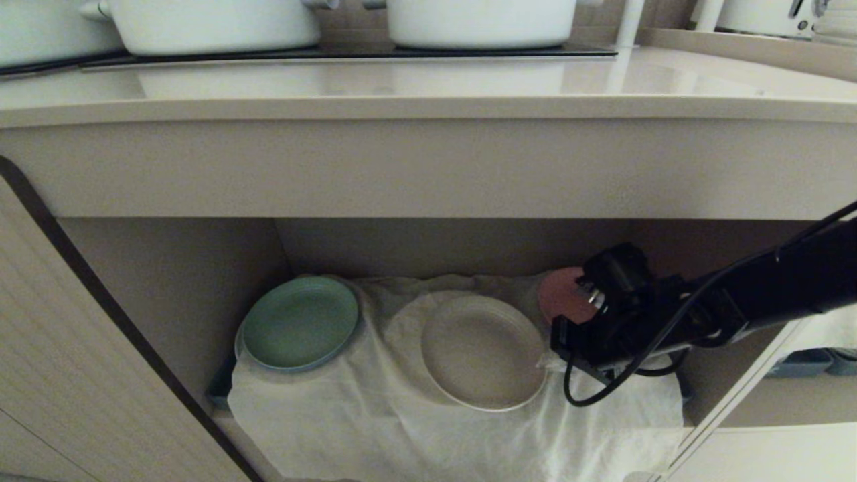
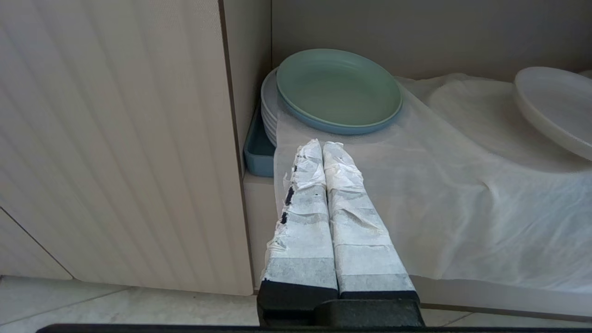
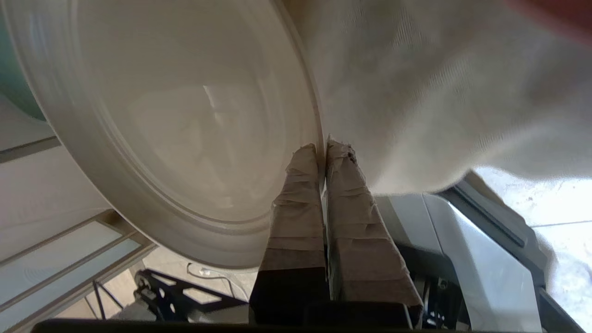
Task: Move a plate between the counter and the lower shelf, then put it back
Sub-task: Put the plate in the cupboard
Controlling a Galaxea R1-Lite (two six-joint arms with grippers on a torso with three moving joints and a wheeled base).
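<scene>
The right gripper (image 3: 322, 150) fingers are clenched on the plate (image 1: 483, 351) at its right rim. The countertop (image 1: 428, 84) lies straight above the lower shelf (image 1: 402, 415)

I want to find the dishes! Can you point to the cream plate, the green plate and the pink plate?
the plate (image 1: 483, 351), head view, its flat middle.
green plate (image 1: 300, 323), head view, its flat middle.
pink plate (image 1: 561, 294), head view, the part showing behind the right arm.

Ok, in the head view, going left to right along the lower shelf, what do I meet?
Pale green plate → beige plate → pink plate → right gripper, its jaws shut on the beige plate's rim.
</scene>
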